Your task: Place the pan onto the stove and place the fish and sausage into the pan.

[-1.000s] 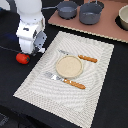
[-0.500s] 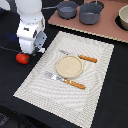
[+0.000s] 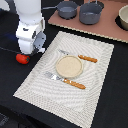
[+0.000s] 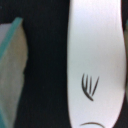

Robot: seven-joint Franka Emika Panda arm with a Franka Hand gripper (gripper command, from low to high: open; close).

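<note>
The dark pan (image 3: 66, 8) with its thin handle stands on the pinkish-brown stove (image 3: 102, 26) at the back. The red tomato (image 3: 22, 58) lies on the black table at the exterior view's left, just beside my arm. My gripper (image 3: 35, 51) hangs low over the table next to the placemat's left edge; its grey finger shows beside the white hand. The white fish (image 4: 95, 65), with a dark fin mark, fills the wrist view from very close. The exterior view does not show the fish; the hand covers that spot.
A larger grey pot (image 3: 91, 12) stands beside the pan on the stove. The striped placemat (image 3: 95, 87) carries a beige plate (image 3: 68, 66) and two pieces of orange-handled cutlery (image 3: 75, 84). A pale bowl (image 3: 123, 17) sits at the back right.
</note>
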